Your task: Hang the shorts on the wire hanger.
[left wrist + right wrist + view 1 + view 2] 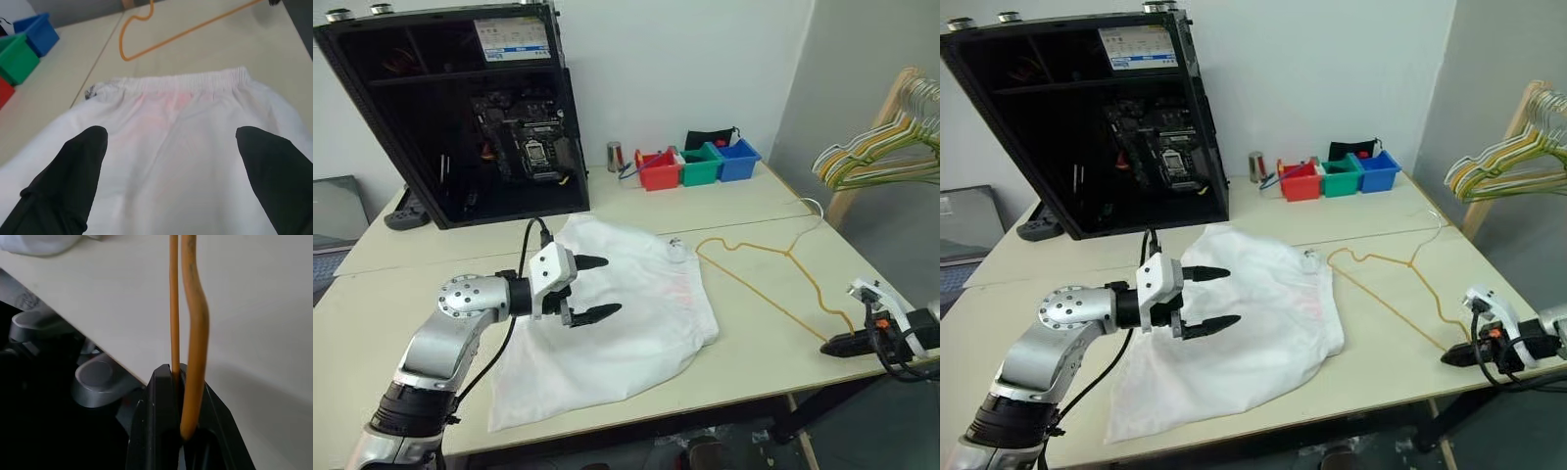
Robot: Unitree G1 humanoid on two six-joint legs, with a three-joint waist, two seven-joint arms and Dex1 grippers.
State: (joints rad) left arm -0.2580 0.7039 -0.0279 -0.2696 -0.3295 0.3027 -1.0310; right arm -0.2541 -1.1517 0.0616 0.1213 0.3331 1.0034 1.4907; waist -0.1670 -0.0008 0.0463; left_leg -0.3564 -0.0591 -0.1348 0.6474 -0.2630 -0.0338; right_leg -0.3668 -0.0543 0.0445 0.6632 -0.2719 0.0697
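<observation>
The white shorts [636, 313] lie spread flat on the table, elastic waistband [195, 81] toward the right, with a faint pink mark on the fabric. My left gripper [610, 286] hovers just above their middle, open, with nothing between its black fingers [73, 176]. The golden-tan wire hanger [754, 269] is held over the table to the right of the shorts, its hook toward the back. At the table's right front edge my right gripper [837, 345] is shut on the hanger's near corner. The wire [194, 333] runs out from between its closed jaws.
An open black computer case [480, 108] stands at the back left. Red, green and blue bins [697, 164] and a small metal can [615, 155] sit at the back. A wooden rack with pale hangers [881, 147] stands off the table's right side.
</observation>
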